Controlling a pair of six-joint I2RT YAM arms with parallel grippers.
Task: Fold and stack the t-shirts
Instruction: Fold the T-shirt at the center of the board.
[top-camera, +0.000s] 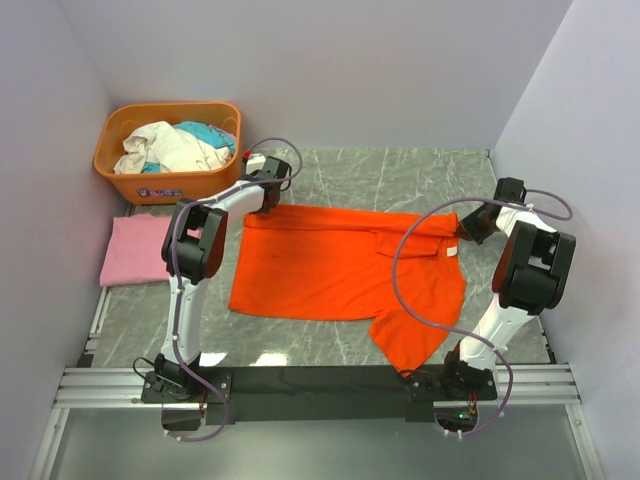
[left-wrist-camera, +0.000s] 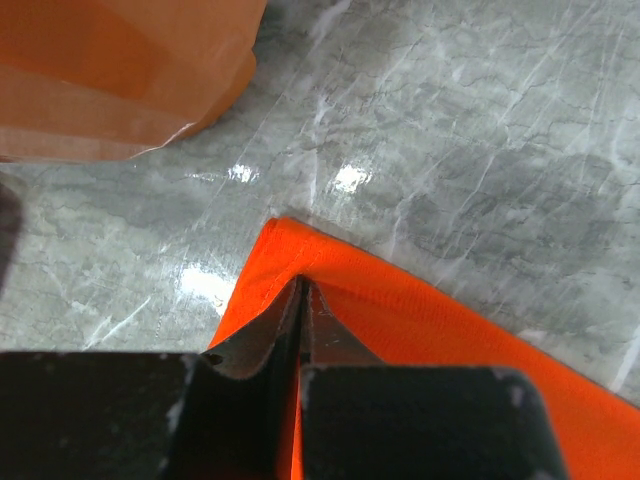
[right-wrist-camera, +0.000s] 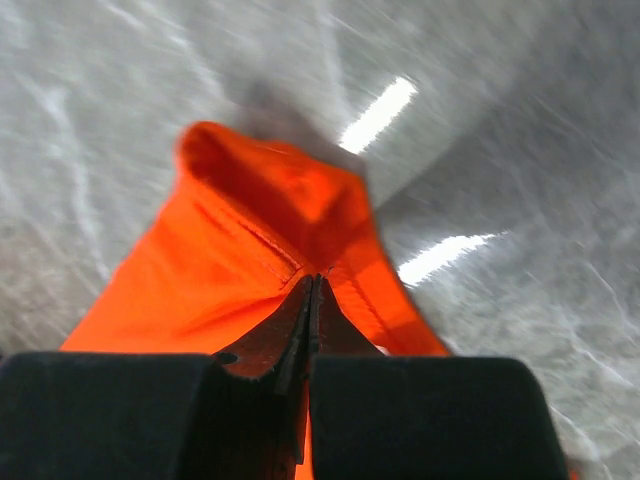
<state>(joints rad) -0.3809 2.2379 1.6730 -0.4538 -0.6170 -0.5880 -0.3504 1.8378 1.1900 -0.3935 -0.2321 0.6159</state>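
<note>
So here's the setup: the orange-red t-shirt (top-camera: 340, 265) lies spread across the middle of the grey marbled surface (top-camera: 400, 175), mostly flat. One sleeve pokes out toward the lower right of the top view, close to the black rail at the near edge.

The left pincer (left-wrist-camera: 302, 285) sits at the shirt's upper-left corner. In its wrist view the two fingers are pressed together with the orange edge pinched between them, right at the pointed corner of the cloth. That corner lies on or just above the marble, can't tell which.

The right pincer (right-wrist-camera: 313, 280) is over at the shirt's upper-right end. Its fingers are also clamped tight on orange cloth, which bunches into a little peak just past the tips. That view is pretty blurry, so I can't say which part of the shirt it's got.

The pink t-shirt (top-camera: 135, 250) lies at the left edge of the top view, looking folded into a rough rectangle, apart from the orange one and just in front of the basket (top-camera: 130, 180).

The basket is orange plastic, sits in the upper left corner, and has a whitish cloth (top-camera: 165, 148) and a teal cloth (top-camera: 205, 135) piled inside.
</note>
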